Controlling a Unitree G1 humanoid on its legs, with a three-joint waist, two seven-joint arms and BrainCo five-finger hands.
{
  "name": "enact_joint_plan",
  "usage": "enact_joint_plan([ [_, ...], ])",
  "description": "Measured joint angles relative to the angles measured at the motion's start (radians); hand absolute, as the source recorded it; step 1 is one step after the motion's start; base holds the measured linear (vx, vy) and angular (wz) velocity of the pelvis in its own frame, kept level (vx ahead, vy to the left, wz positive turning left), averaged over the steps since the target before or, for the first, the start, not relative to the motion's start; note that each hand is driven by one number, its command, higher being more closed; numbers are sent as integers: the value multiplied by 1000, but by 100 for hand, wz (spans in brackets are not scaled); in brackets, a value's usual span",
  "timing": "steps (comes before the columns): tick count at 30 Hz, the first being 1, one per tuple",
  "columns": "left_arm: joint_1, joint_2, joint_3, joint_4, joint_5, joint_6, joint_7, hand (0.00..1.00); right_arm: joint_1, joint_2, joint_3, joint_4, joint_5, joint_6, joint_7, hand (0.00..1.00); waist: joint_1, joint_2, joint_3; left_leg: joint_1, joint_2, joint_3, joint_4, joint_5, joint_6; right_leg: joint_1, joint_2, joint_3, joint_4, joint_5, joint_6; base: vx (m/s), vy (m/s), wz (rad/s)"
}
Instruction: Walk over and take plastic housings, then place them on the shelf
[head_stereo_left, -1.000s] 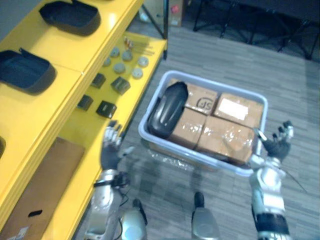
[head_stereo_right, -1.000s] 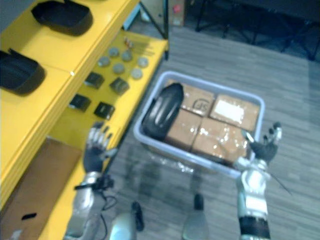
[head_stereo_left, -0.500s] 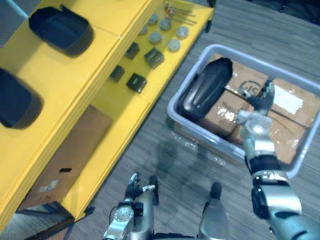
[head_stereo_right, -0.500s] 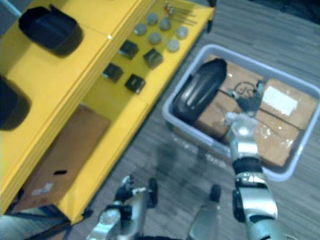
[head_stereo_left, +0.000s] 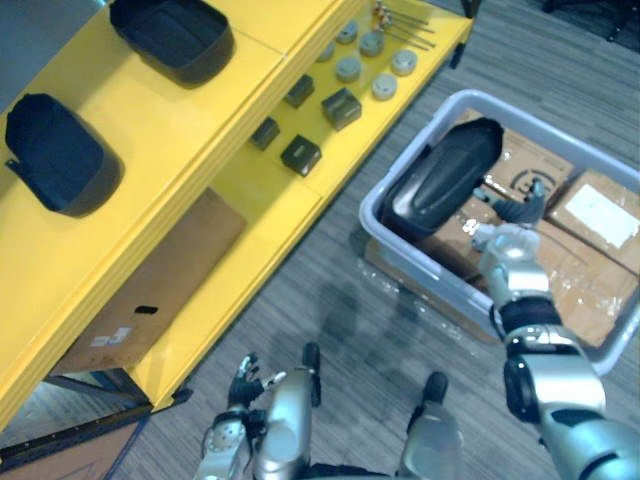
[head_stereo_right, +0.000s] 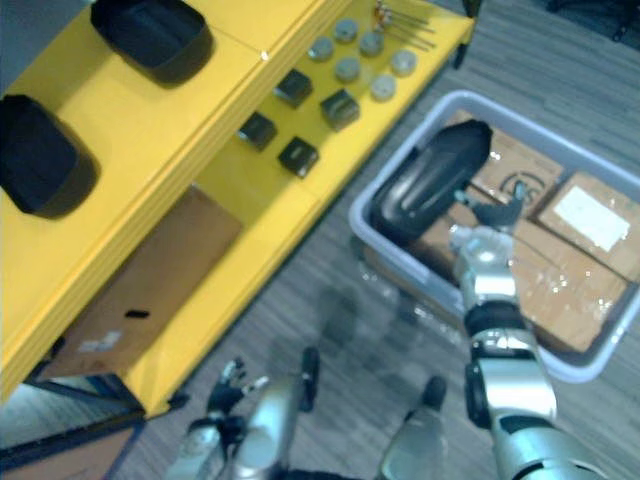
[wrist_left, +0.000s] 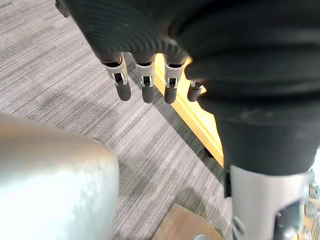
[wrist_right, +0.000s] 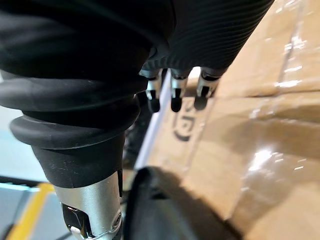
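Your right hand (head_stereo_left: 512, 213) is over the bin (head_stereo_left: 430, 272), fingers spread and relaxed, pinching nothing, just at 3 o'clock of the black housing (head_stereo_left: 440, 178). That housing sits inside the bin along the wall on its 10 o'clock side, propped on the cardboard boxes (head_stereo_left: 590, 290). Its long axis runs 7 to 1 o'clock, narrower end toward 1, I'd say. So reach across the short width near the middle, get the thumb under one edge, and lift level. Left hand (head_stereo_left: 238, 382) hangs low at 7 o'clock, fingers loose, empty.
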Motion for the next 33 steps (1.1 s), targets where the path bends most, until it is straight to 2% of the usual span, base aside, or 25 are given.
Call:
enact_joint_plan([
  [5, 0, 1, 9, 12, -36, -2, -8, 0, -21, -14, -1, 34, -1, 65, -23, 0, 4, 0, 0, 0, 1, 0, -1, 1, -1, -3, 0, 1, 2, 0, 0, 0, 0, 0],
  [8, -2, 0, 8, 13, -38, -7, -8, 0, -23, -19, 0, 49, -1, 87, -23, 0, 10, 3, 2, -1, 1, 1, -5, 3, -1, -5, 0, 1, 2, 0, 0, 0, 0, 0],
  [9, -3, 0, 7, 16, -39, -14, -8, 0, -29, -25, 0, 70, -1, 99, -18, 100, 16, 4, 2, -1, -1, 2, -17, 11, -1, -12, -2, 1, 3, 0, 0, 0, 0, 0],
  [13, -4, 0, -1, 21, -73, -22, -7, 0, -69, -42, 6, 136, -41, 144, 8, 100, 20, 11, 11, -1, -3, 0, -30, 20, -1, -18, -3, -1, 5, 0, 0, -2, -2, 2],
  [17, -8, 1, -5, 27, -79, -30, -4, 0, -96, -109, 13, 195, -134, 208, 86, 100, 26, 13, 12, -2, -5, -3, -33, 22, -2, -17, -4, -5, 6, -1, 0, -1, 1, 1],
  [18, -12, 1, -8, 35, -80, -33, -4, 0, -97, -120, 15, 200, -166, 225, 105, 100, 26, 16, 13, -2, -5, -6, -34, 22, -2, -17, -5, -8, 8, -3, 1, -3, -1, 11],
  [19, -21, 1, -15, 49, -80, -40, -4, 0, -104, -144, 40, 227, -243, 261, 144, 100, 26, 23, 17, -3, -9, -14, -35, 25, -2, -17, -10, -17, 20, -12, 3, -5, -2, 14],
  [23, -27, 1, -22, 51, -80, -42, -1, 0, -117, -153, 56, 292, -347, 308, 204, 100, 34, 24, 16, -2, -11, -25, -49, 35, -7, -20, -12, -27, 34, -22, 0, -1, -13, 11],
  [28, -30, 7, -48, 48, -117, -43, 13, 0, -168, -161, 100, 351, -492, 340, 248, 100, 47, 25, 17, -2, -12, -25, -58, 40, -7, -25, -12, -27, 35, -23, -1, 0, 0, 0],
  [32, -30, 12, -62, 45, -118, -46, 28, 0, -185, -189, 132, 353, -551, 345, 263, 100, 47, 25, 17, -2, -12, -27, -58, 41, -6, -19, -12, -32, 32, -23, -1, -9, 0, 2],
  [33, -30, 12, -62, 44, -118, -46, 29, 0, -185, -196, 132, 354, -553, 349, 263, 0, 47, 25, 17, -1, -12, -28, -58, 41, -6, -18, -12, -34, 31, -23, -1, -18, -2, 5],
])
